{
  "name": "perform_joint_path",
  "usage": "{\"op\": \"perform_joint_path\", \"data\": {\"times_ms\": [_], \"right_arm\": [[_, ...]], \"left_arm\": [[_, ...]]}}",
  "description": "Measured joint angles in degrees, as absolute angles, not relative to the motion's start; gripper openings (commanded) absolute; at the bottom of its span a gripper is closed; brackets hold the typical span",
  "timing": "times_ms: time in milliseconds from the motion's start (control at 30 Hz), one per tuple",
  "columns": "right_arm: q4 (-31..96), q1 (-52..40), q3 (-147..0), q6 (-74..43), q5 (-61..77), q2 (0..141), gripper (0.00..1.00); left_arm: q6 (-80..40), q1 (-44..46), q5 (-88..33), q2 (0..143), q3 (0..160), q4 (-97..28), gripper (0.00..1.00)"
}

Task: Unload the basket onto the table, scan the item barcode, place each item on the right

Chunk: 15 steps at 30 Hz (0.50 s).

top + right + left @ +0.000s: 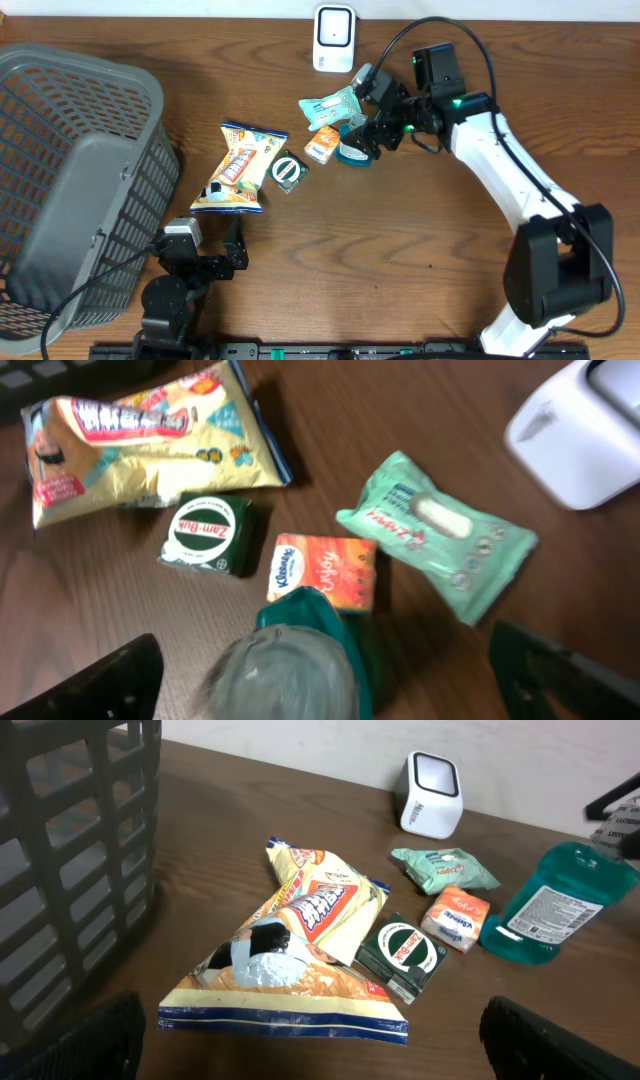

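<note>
The right pincer (320,655) gapes wide, gripping nothing, straddling the teal bottle (285,680) whose white label the left wrist and overhead views show.

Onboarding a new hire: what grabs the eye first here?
The right pincer, open, hangs over a teal bottle in the small cluster of packets mid-table, the yellow snack bag being the biggest. A large grey basket fills the left edge, and a white scanner stands at the far edge.
</note>
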<state>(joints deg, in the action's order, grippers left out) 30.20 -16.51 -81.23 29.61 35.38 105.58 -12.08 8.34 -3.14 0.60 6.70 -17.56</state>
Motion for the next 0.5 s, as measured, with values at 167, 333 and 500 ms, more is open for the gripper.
{"op": "perform_joint_path", "data": {"times_ms": [167, 333, 500], "right_arm": [[27.8, -17.1, -81.2, 28.8, 36.8, 106.5, 0.93], [25.3, -18.5, -81.3, 28.5, 36.0, 107.8, 0.82], [24.8, -20.6, -81.4, 28.3, 34.5, 111.5, 0.71]], "left_arm": [[-12.1, 8.3, -3.1, 0.6, 6.7, -17.6, 0.98], [-12.1, 8.3, -3.1, 0.6, 6.7, -17.6, 0.98], [-12.1, 8.3, -3.1, 0.6, 6.7, -17.6, 0.98]]}}
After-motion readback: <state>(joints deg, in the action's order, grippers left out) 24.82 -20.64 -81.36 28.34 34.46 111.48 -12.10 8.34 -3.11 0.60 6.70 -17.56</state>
